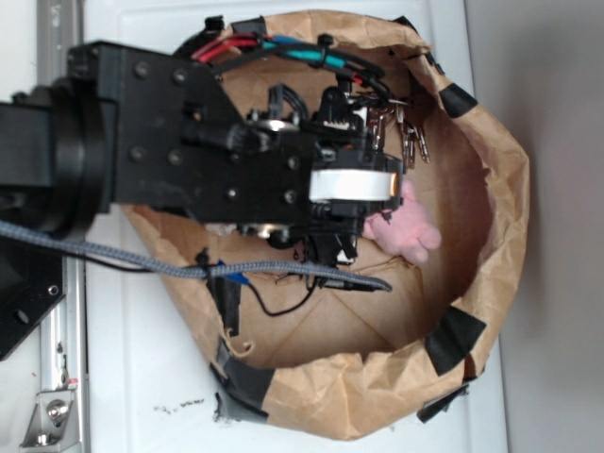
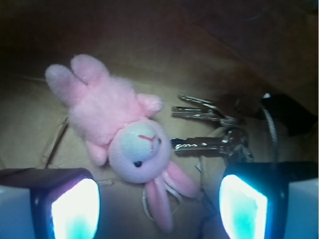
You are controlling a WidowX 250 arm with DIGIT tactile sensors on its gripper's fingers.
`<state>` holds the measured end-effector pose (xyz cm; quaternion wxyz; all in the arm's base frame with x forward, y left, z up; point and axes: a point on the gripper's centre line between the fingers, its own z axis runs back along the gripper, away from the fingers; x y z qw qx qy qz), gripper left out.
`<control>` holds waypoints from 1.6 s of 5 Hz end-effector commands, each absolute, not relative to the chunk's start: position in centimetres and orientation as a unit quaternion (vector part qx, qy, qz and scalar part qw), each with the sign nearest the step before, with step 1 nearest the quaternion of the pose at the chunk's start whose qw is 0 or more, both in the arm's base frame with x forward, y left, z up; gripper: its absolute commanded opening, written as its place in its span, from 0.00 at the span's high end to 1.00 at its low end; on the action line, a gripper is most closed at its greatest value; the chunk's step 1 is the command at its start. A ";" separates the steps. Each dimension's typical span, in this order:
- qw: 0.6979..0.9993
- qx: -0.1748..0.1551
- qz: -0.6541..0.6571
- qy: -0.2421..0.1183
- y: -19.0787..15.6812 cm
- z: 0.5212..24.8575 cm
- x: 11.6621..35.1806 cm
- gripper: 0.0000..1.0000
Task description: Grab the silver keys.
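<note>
Gripper: your gripper (image 2: 159, 204) hangs with its jaws spread wide and nothing between them; in the wrist view you see the two fingers (image 2: 75, 209) glowing at the bottom left and bottom right, with the rabbit's ears on the bag floor below showing in the gap.
Arm: from the exterior view your black arm (image 1: 170, 142) reaches in from the left and sits over the mouth of the bag, hiding much of the inside.
Pink plush rabbit: the pink plush rabbit (image 2: 122, 137) lies just beyond your fingers in the wrist view, face toward the camera, ears pointing down between the fingers; in the exterior view you see only a pink bit of it (image 1: 408, 231) past the gripper housing.
Silver keys: the silver keys (image 2: 212, 129) lie on the bag floor just to the right of the rabbit in the wrist view, blades pointing toward it, close beside but apart from your right-hand finger; in the exterior view they show (image 1: 401, 127) near the bag's upper wall.
Bag: the brown paper bag (image 1: 500, 189), its rim rolled down and patched with black tape, holds the rabbit and the keys.
Table: the bag rests on a white surface (image 1: 142, 359).
</note>
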<state>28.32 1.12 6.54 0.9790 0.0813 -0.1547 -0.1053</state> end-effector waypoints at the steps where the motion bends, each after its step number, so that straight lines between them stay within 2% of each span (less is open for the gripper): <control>1: 0.974 0.064 -0.106 -0.191 4.7 9.3 30.6 0.00; 3: 0.968 0.088 -0.116 -0.206 5.3 8.8 29.5 0.00; 5: 0.966 0.104 -0.112 -0.210 5.6 8.0 29.9 0.00; 8: 0.964 0.130 -0.072 -0.219 7.4 8.6 31.4 0.00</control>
